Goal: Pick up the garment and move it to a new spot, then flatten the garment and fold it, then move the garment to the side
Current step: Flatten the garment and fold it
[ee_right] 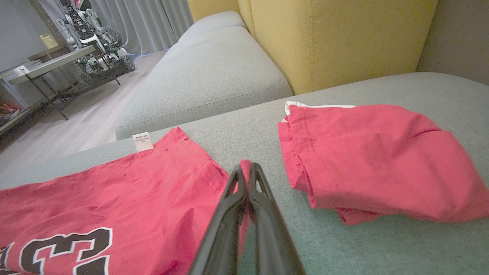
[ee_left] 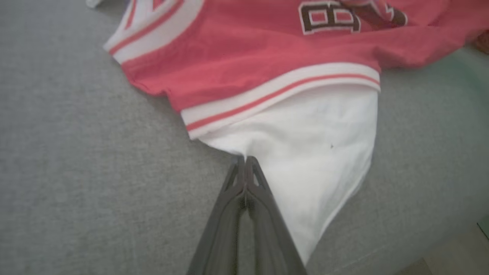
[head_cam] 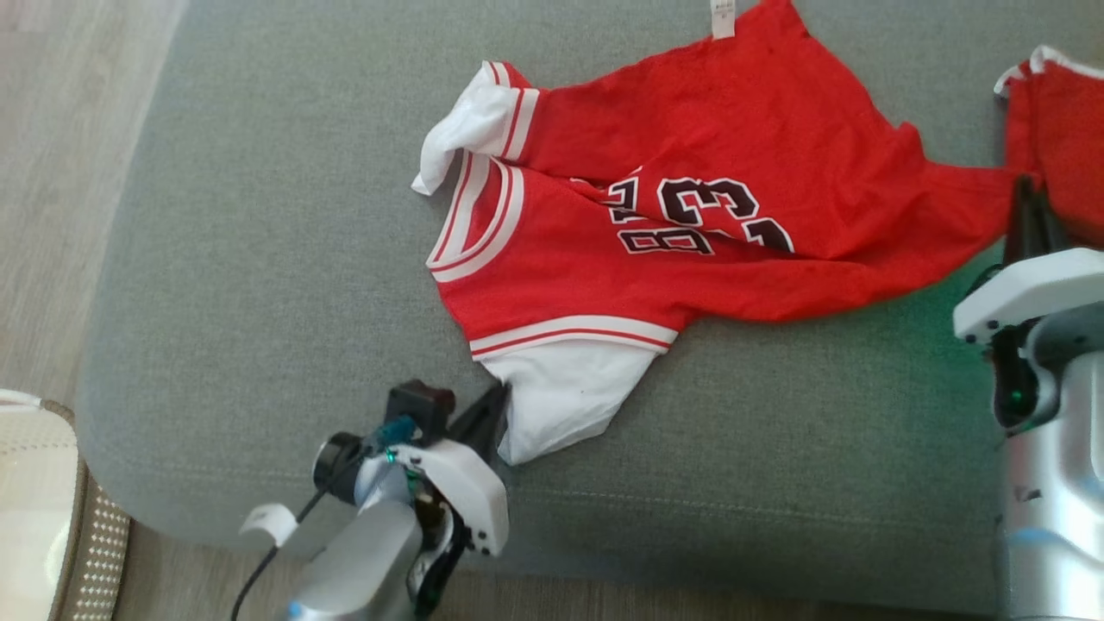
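Garment (head_cam: 690, 276) in left gripper (head_cam: 498, 404), right gripper (head_cam: 1026, 197)

Head camera overhead; wrist cameras low, close on garment (head_cam: 595, 285).

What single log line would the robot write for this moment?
left gripper: shut on jersey sleeve | right gripper: shut on jersey hem | jersey: rumpled on grey cushion

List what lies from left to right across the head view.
Wooden floor → left gripper, jaws shut on the white sleeve → red jersey with its number print → second red garment at the right edge.
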